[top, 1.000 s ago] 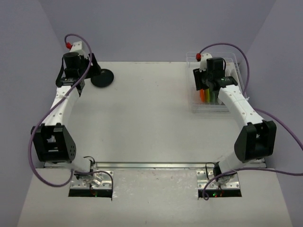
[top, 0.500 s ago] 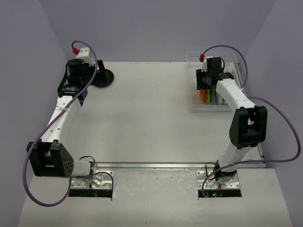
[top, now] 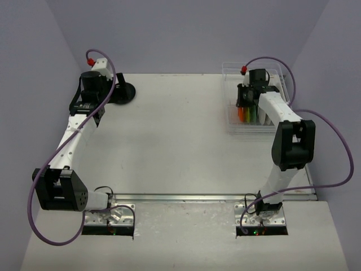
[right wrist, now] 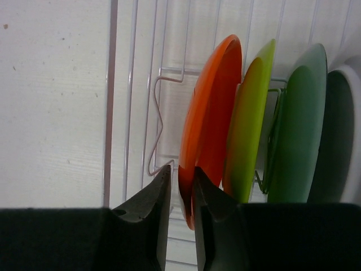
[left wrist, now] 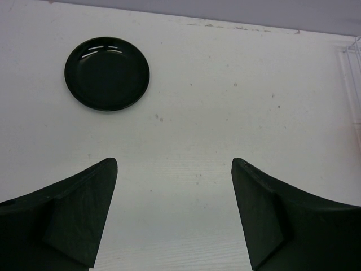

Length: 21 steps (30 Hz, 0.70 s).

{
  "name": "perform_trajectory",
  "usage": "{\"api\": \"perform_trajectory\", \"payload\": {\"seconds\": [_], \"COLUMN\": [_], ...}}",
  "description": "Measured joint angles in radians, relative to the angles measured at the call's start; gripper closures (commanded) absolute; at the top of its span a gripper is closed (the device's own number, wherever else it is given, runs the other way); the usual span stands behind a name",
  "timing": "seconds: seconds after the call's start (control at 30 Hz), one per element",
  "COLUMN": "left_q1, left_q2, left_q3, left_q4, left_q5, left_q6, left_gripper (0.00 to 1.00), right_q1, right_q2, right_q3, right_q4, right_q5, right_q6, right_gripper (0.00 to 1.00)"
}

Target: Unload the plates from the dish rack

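One done: glossy black round plate (left wrist: pixel 106 73) lies flat on white tabletop (left wrist: pixel 237 90), upper left of left-wrist view. Left gripper (left wrist: pixel 174 165) nearby, jaws wide apart, empty. Upper right of top view, clear plastic dish rack (top: pixel 251 129) holds at least five upright: orange round plate (right wrist: pixel 211 107), lime plate (right wrist: pixel 251 118), dark green plate (right wrist: pixel 299 118), pale-rimmed plates (right wrist: pixel 352 141). Right gripper (right wrist: pixel 181 175) pinched onto orange rim, plate looks seated in tines. Most of unloading left.

No legible text or markings anywhere.
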Motion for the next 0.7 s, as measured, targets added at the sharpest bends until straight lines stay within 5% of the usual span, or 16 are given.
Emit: {"api": "perform_trajectory", "payload": {"seconds": [0.13,0.33,0.5,0.7], "left_q1": [0.0,0.0,0.0,0.0], "left_q2": [0.0,0.013,0.034,0.073], "left_q3": [-0.001,-0.004,-0.011,-0.013], "left_q4": [0.0,0.0,0.001,-0.001], "left_q5": [0.0,0.0,0.011,0.076], "left_q6": [0.0,-0.002,-0.006,-0.024], "left_gripper": [0.19,0.14,0.0,0.01], "right_q1": [-0.015,-0.061,-0.131,-0.169], "right_q2": [0.003,0.003,0.003,-0.001], "right_q3": [0.008,0.055,0.088,0.157], "right_q4": [-0.01,-0.052,-0.067,-0.115], "right_q5": [-0.029,-0.136,-0.262,-0.43], "right_q6": [0.012,0.048,0.086,0.099], "right_gripper": [1.0,1.0,1.0,1.0]}}
